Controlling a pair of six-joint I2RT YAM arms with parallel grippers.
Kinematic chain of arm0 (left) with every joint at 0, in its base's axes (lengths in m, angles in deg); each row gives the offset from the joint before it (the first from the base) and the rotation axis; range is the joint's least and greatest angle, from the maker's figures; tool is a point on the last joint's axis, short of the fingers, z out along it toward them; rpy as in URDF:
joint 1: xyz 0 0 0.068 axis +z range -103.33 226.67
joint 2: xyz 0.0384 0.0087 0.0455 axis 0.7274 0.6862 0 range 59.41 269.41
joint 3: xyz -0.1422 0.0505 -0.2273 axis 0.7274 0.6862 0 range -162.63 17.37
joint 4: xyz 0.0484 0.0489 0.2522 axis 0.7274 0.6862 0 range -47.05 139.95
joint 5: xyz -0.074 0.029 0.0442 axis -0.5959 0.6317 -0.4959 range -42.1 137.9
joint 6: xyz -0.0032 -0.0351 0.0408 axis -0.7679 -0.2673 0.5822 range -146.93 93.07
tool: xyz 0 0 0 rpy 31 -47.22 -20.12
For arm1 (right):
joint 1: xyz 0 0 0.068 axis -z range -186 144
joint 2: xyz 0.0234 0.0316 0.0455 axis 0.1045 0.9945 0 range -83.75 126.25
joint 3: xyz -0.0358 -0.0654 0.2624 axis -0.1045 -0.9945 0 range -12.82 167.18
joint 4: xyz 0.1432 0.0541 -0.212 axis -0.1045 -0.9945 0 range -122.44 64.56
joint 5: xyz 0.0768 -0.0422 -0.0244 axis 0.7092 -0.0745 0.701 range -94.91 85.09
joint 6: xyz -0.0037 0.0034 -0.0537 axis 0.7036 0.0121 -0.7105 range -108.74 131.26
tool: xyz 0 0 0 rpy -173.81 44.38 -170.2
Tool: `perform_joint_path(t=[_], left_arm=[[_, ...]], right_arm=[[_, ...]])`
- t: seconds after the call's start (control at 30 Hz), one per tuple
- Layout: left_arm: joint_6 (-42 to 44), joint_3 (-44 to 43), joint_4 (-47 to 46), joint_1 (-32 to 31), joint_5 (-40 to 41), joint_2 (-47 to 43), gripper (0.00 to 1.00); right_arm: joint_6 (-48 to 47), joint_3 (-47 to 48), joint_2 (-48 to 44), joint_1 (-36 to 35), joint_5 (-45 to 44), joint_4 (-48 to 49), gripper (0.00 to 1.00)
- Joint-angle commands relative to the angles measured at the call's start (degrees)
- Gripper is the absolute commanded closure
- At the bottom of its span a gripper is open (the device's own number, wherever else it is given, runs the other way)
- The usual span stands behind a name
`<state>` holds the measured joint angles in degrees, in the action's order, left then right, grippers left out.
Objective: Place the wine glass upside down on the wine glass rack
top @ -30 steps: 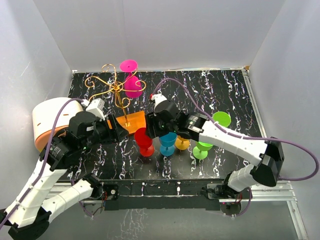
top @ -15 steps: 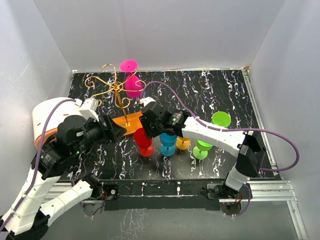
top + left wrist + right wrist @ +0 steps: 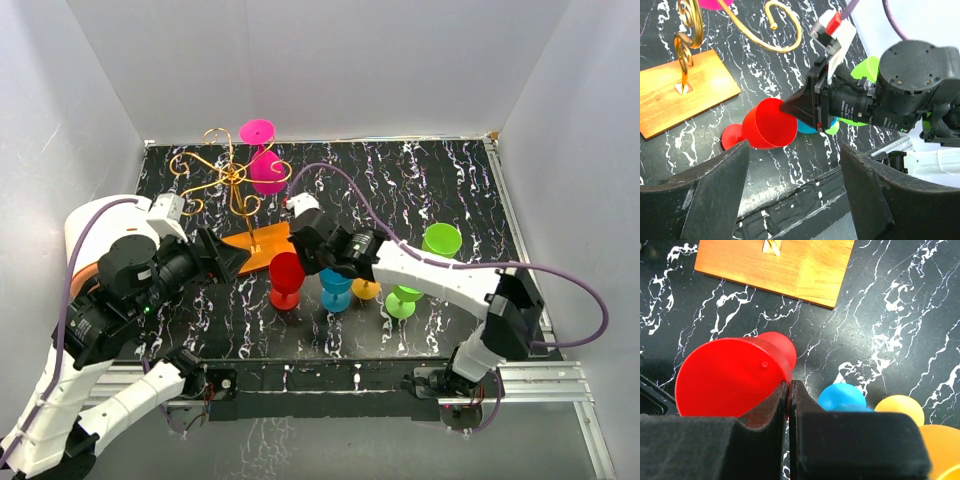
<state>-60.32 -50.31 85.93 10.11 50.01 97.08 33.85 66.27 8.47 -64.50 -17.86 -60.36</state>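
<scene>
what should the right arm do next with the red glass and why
Probably lift it straight up a little. The right gripper is shut on the rim of the red glass, whose foot looks to be on the table, close beside the blue glass. Clearing that neighbour first seems wise before turning it over toward the rack.

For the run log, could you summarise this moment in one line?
right gripper: shut on red wine glass rim | left gripper: open, empty

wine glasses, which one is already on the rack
The magenta wine glass, hanging upside down from the gold wire rack. The red wine glass and the rest are off it.
</scene>
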Motion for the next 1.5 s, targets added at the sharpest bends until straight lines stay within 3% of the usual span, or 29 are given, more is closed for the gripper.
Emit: perform_joint_path(t=[0.0, 0.13, 0.37, 0.7, 0.93, 1.23, 1.47], left_arm=[[0.7, -2.7, -3.4, -0.2, -1.7, 0.2, 0.28], [0.0, -2.9, -5.1, -0.2, -3.3, 0.9, 0.27], [-1.1, -2.2, -8.7, -0.2, -4.7, 1.7, 0.21], [-11.7, 0.1, -21.4, -0.2, -10.8, 4.8, 0.02], [-15.0, 0.7, -31.0, -0.2, -14.3, 8.7, 0.01], [-26.7, -1.6, -40.1, -0.2, -15.1, 15.9, 0.01], [-31.6, -1.5, -46.2, -0.2, -14.5, 19.4, 0.01]], right_arm=[[-0.7, -5.7, -10.3, -0.3, -2.0, 12.6, 1.0], [0.3, -13.4, -18.7, -0.3, -2.8, 21.3, 1.0], [1.4, -22.2, -28.8, -0.3, -9.2, 27.7, 1.0], [-1.2, -30.4, -43.6, -0.3, -21.4, 34.9, 1.0], [-3.2, -30.8, -50.0, -0.3, -26.5, 36.7, 1.0], [-7.6, -27.5, -54.9, -0.3, -31.1, 38.0, 1.0], [-8.9, -25.7, -56.2, -0.3, -27.4, 44.1, 1.0]])
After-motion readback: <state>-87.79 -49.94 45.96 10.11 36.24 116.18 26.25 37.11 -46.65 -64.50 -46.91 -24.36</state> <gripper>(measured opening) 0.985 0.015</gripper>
